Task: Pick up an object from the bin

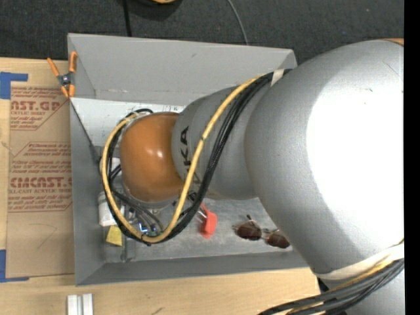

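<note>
My gripper (135,218) shows as dark parts under the arm's wrist, low at the bin's front left. Just left of it lies a small yellow piece (115,236) with a white item (105,212) above it. A small red block (208,222) lies on the bin floor to the gripper's right. Further right rests a pair of brown sunglasses (262,234). Nothing can be seen held.
The arm with its orange dome and looped cables covers most of the bin's middle and right. The bin's left wall stands close to the gripper. Bare floor shows between the red block and the sunglasses.
</note>
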Robot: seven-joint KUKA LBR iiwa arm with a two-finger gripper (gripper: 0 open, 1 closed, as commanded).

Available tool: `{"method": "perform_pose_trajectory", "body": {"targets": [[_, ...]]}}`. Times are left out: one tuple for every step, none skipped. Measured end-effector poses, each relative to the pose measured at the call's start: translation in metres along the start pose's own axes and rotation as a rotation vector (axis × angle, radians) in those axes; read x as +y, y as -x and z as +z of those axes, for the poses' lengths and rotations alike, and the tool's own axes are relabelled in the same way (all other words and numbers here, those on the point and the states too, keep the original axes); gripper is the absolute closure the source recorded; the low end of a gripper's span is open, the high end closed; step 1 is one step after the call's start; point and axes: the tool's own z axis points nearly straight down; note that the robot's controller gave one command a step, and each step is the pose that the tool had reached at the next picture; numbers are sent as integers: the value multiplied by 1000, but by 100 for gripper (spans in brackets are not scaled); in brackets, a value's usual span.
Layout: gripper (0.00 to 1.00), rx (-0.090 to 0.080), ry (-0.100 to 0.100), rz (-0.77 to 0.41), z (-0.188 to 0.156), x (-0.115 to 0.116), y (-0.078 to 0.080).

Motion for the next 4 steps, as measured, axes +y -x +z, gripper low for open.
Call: {"method": "perform_pose_trajectory", "body": {"targets": [[0, -9, 2, 23, 29, 0, -8], [100, -4, 1, -241, 31, 2, -11], [100, -4, 1, -242, 31, 3, -11], [100, -4, 3, -242, 18, 3, -12]]}}
